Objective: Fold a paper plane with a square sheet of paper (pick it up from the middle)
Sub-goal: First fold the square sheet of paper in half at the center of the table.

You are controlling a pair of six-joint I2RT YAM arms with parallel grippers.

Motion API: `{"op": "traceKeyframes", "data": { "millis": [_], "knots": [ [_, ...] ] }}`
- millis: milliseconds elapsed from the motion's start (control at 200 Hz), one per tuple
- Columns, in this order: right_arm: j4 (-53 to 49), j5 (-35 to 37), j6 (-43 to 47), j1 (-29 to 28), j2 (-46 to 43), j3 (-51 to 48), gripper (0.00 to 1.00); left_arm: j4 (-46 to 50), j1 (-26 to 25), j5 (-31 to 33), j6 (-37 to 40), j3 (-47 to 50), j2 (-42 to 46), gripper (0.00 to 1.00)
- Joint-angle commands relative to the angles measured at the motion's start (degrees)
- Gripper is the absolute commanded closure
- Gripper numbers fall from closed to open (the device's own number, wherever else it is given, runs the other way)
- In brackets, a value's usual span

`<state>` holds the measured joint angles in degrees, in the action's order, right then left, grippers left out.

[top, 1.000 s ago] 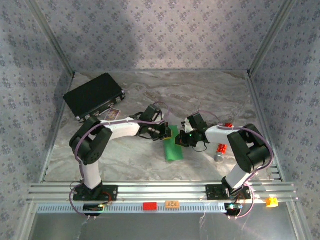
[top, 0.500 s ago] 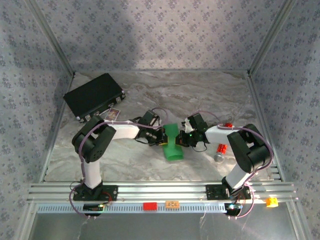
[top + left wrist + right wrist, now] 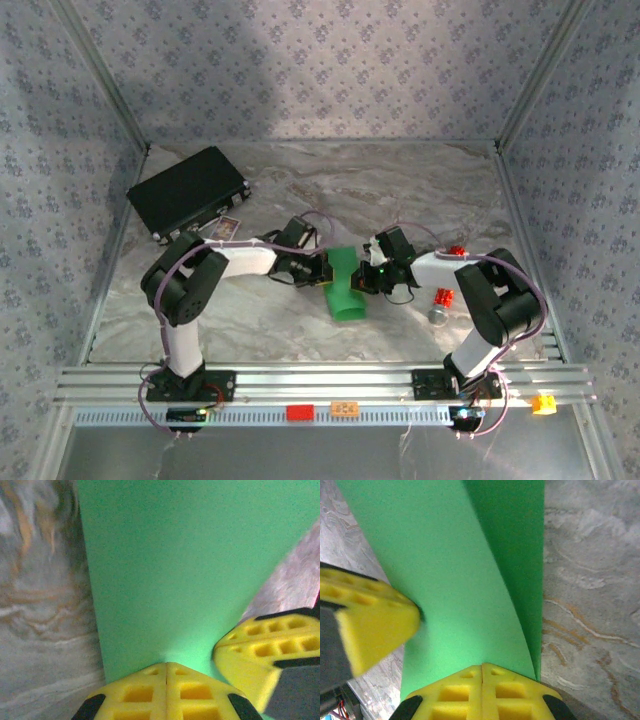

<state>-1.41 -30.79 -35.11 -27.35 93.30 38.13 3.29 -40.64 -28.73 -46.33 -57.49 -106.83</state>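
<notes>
1. Since a second ago the left gripper [image 3: 323, 277] has drawn back a little toward the left of the top view. The sheet of paper [image 3: 345, 292] lay flat as a strip then; now it bows up between the two arms, with its lower end curled.
2. The sheet of paper is thin, matt and bright green, folded into a long narrow band. In the right wrist view a darker under-layer runs along its right side below a straight, sharp fold.
3. It sits at the centre of the top view, over the table [image 3: 420, 190] — a smooth grey marbled surface with tan veins.
4. The fingers of both grippers are yellow blocks with square moulded recesses and black corners.
5. In the left wrist view, the left gripper [image 3: 166, 690] has its pads pressed flat together with no gap, pinching the paper's edge at the bottom of the frame.
6. The right gripper [image 3: 366, 278] is likewise clamped tight on the opposite long edge — its pads meet at the bottom of its own view.
7. At the upper left of the top view lies a hard black rectangular case [image 3: 188, 192] with metal clasps.
8. A small red cylinder [image 3: 443, 298] lies at the right, beside the right arm.
</notes>
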Motion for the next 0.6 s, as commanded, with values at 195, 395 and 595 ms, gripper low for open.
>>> {"op": "traceKeyframes", "data": {
  "millis": [195, 395, 595],
  "knots": [
    [-7.6, 8.5, -0.4, 0.2, 2.1, -3.4, 1.0, 0.0, 1.5, -0.5, 1.2, -2.7, -4.5, 1.0],
    [-7.4, 8.5, -0.4, 0.2, 1.9, -3.7, 1.0, -2.5, 2.7, 0.6, 1.5, 0.3, -6.2, 1.0],
    [-7.6, 8.6, -0.4, 0.3, 1.6, -3.8, 1.0, -1.4, 3.6, -1.1, 2.5, -1.3, -4.4, 0.97]
  ]
}}
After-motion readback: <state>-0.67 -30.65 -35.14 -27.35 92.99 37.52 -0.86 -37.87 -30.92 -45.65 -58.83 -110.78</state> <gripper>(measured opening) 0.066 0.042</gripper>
